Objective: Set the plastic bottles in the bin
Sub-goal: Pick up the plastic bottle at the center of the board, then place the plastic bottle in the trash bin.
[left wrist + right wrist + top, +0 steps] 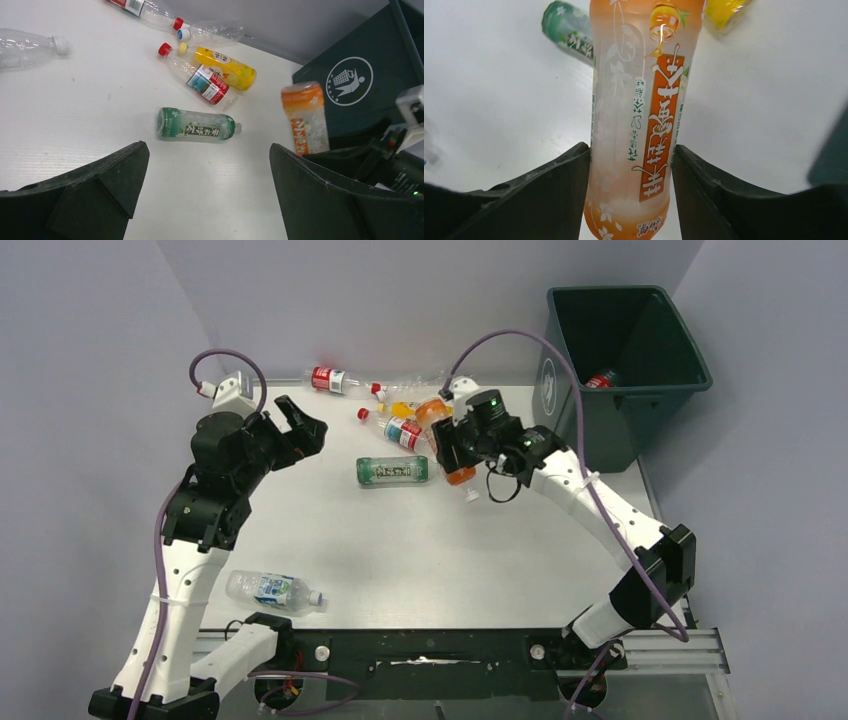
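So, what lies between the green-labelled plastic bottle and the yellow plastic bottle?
A clear, red-capped plastic bottle with a red and blue label lies there, seen plainly in the left wrist view.

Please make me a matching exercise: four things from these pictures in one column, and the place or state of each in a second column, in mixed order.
1. orange bottle
2. green bottle
3. yellow bottle
4. left gripper

a. open, holding nothing
b. lying alone near the middle of the table
c. between the fingers of the right gripper
d. lying beside a red-labelled bottle

Pairs: 1-c, 2-b, 3-d, 4-a
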